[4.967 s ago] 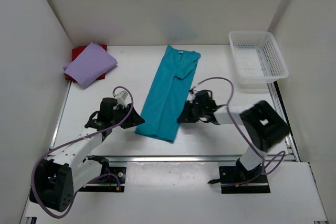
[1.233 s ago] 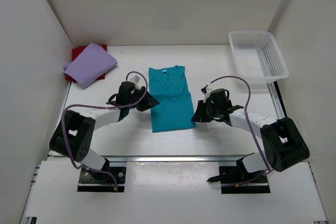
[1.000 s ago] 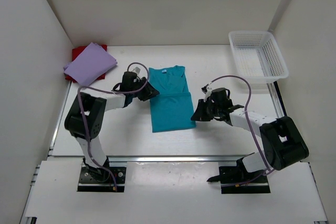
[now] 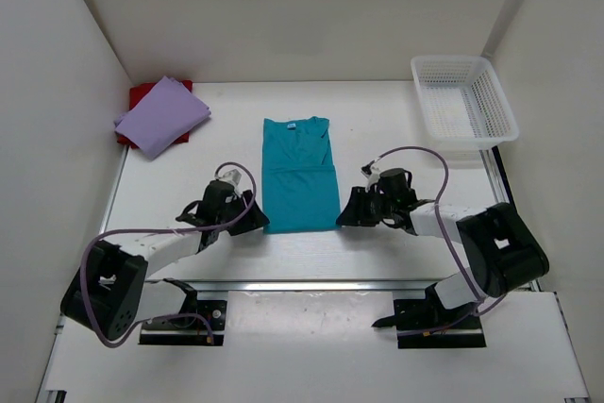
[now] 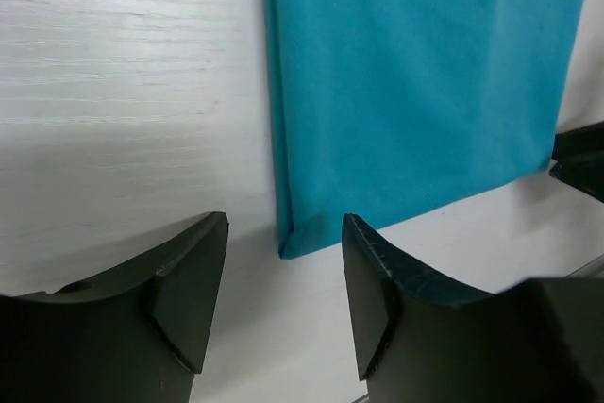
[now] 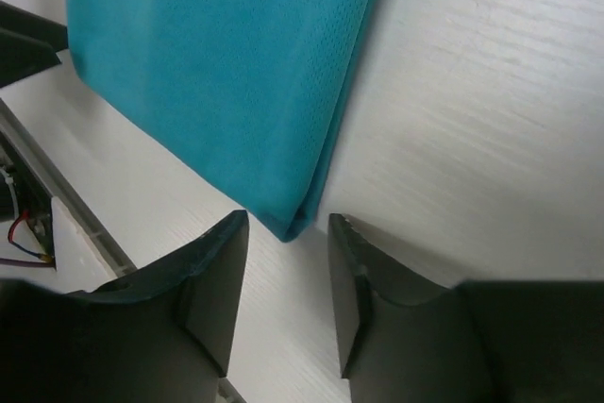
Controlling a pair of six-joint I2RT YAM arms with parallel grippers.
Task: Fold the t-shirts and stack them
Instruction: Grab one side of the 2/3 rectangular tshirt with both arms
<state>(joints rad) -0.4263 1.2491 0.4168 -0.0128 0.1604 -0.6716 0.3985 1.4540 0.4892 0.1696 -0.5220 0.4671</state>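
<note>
Top external | teal t-shirt (image 4: 299, 176) folded in half, released | left fingers (image 5: 189, 280), right fingers (image 6: 212, 280) now parted, empty

Brightly, evenly lit from above, casting only soft grey shadows on the white table (image 4: 377, 120). Crisp overhead; slightly blurred on the dark tool fingers (image 5: 184, 280) in wrist views.
</note>
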